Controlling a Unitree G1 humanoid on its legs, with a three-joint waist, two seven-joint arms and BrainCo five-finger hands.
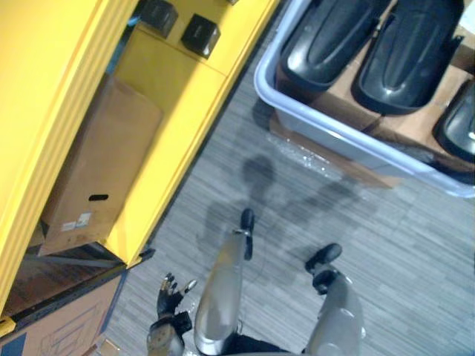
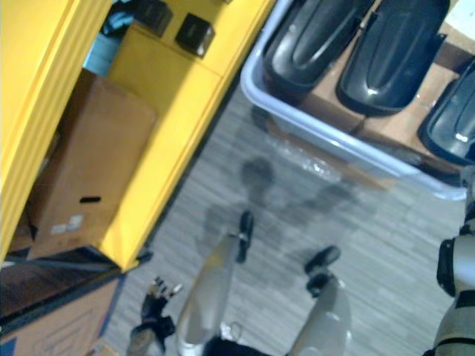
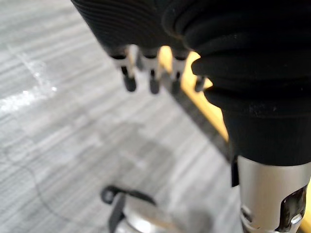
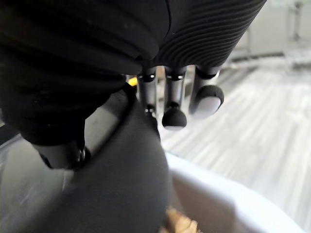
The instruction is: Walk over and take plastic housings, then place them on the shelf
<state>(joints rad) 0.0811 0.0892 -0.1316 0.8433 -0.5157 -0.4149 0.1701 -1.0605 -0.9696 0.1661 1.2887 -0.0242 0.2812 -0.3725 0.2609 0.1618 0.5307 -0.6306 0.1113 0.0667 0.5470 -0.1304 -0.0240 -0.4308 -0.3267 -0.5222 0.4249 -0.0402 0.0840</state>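
Observation:
Several black plastic housings [image 1: 334,44] lie on cardboard inside a pale grey bin [image 1: 326,127] on the floor at the upper right. A yellow shelf [image 1: 174,111] runs along the left. My left hand [image 1: 169,293] hangs low beside the shelf's corner, and its fingers [image 3: 129,80] are relaxed and empty over the carpet. In the right wrist view my right hand [image 4: 174,114] is closing on a black housing [image 4: 121,184] at the bin's rim [image 4: 223,199]. Its thumb sits beside the housing. I cannot tell if it touches.
A brown cardboard box [image 1: 104,163] fills the shelf's lower bay. Two small black boxes [image 1: 200,35] stand on the same shelf level beyond it. Another cardboard box [image 1: 67,319] sits at the lower left. Grey striped carpet lies between shelf and bin.

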